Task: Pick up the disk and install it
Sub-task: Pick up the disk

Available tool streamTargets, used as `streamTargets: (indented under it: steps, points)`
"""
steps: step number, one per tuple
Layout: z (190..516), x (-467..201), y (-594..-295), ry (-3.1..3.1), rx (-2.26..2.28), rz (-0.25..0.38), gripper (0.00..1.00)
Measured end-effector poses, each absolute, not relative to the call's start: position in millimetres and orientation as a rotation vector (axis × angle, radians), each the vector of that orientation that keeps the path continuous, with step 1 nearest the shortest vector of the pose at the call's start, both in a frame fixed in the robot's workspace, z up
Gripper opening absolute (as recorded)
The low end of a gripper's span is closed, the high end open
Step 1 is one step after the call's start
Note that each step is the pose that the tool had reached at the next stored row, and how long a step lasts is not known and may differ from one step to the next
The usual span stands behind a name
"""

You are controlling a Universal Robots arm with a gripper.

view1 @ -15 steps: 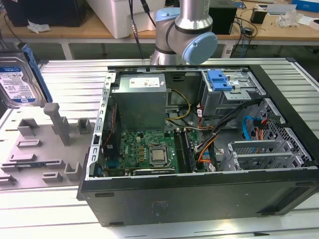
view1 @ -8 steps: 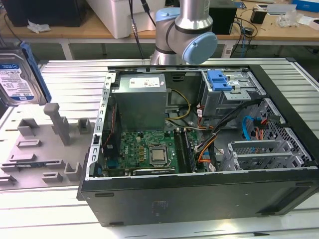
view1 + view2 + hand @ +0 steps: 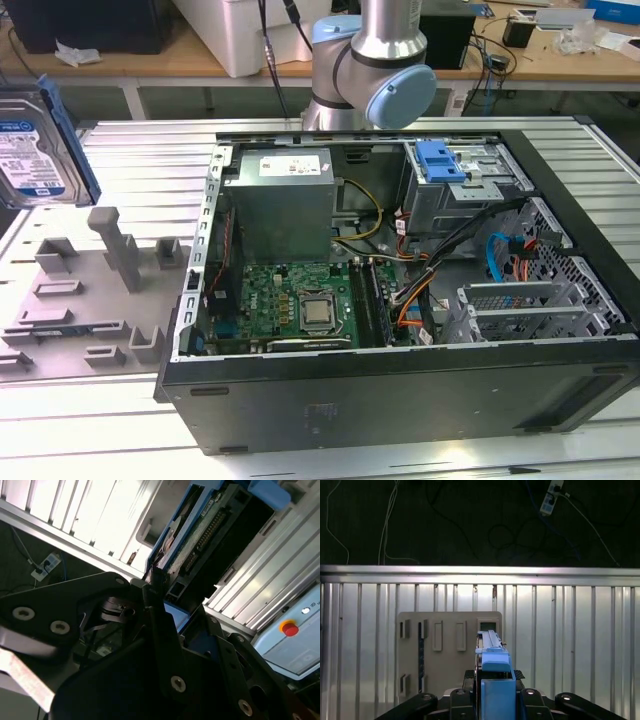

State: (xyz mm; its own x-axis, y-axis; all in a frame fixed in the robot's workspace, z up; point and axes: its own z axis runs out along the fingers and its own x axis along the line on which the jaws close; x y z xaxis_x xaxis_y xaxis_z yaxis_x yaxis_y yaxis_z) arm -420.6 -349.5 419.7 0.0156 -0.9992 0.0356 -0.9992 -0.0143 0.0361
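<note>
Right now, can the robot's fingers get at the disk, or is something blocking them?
Probably yes: in the first wrist view the disk sits between the fingers, held above the grey holder tray, with nothing in between.

The ribbed silver aluminium surface [image 3: 130,150] carries a black computer tower case [image 3: 400,400] lying open on its side. Just beside it, at the exterior view's left, lies a flat grey slotted fixture plate [image 3: 70,300].

Silver arm [image 3: 385,40] with blue-capped joint [image 3: 400,95], black fingers [image 3: 530,702] tight against both sides of the disk [image 3: 496,685].
</note>
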Motion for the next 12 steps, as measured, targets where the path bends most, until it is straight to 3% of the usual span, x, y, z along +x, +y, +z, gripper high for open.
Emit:
streamTargets:
  steps: [12]
  points:
    - [432.5, -420.6, -349.5, -2.169, 2.202, 0.0, 0.37]
